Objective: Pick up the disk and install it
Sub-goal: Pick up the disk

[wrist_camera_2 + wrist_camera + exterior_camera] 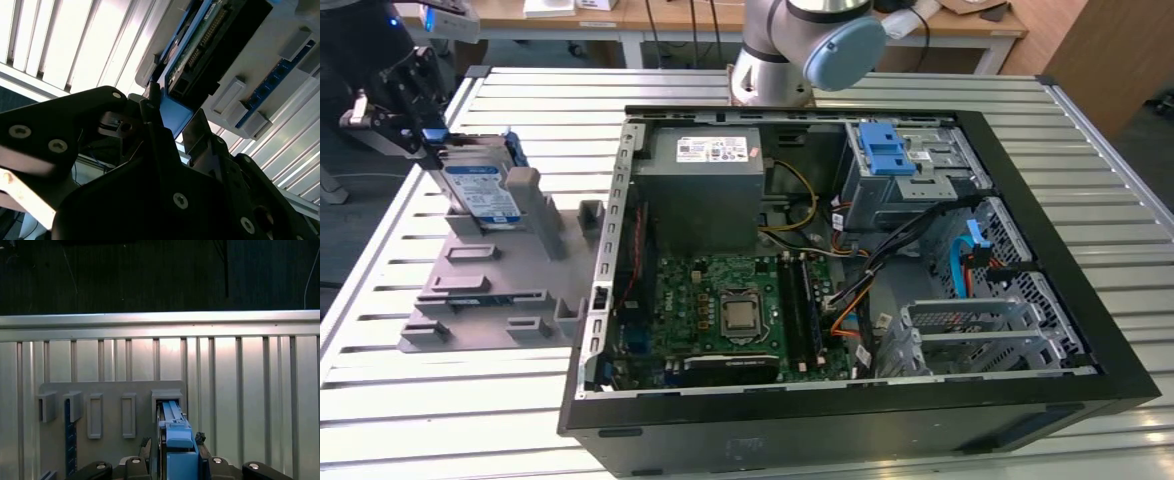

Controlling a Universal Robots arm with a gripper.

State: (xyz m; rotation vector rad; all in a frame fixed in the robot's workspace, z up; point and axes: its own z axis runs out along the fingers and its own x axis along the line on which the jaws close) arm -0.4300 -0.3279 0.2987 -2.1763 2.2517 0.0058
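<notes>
**A:** Where is the disk (480, 190) now?

**B:** It stands on edge in the grey rack (494, 290) at the exterior view's left, in the upper part of the frame. The rack sits on the slatted metal table (454, 420), right beside the open computer case (854, 425), so the disk is not yet installed.

**A:** And the gripper (430, 138)?

**B:** It is right at the disk's upper edge. In the first wrist view the gripper (175, 444) straddles the blue frame of the disk (172, 415). In the second wrist view the gripper (170, 117) meets that blue edge, with the circuit-board side of the disk (200, 50) just beyond it.

**A:** Is it clenched on the frame?

**B:** I cannot tell. It could be pressing the frame or just standing beside it with a hair of clearance.

**A:** How will the disk handle?

**B:** I'd judge it stiff and fairly heavy for its size. The metal faces are smooth and may slip, while the plastic frame should give a surer hold. It won't bend, but it probably wouldn't take a knock or a drop well.

**A:** Where would you take hold?

**B:** Across the thickness at that upper framed edge, centred so it hangs straight. I'd also keep off the bare board and the connector end.

**A:** What is inside the case?

**B:** A grey drive cage with a blue bracket (887, 150) sits at the upper right of the exterior view. A grey power supply (707, 180) is beside it.
</notes>
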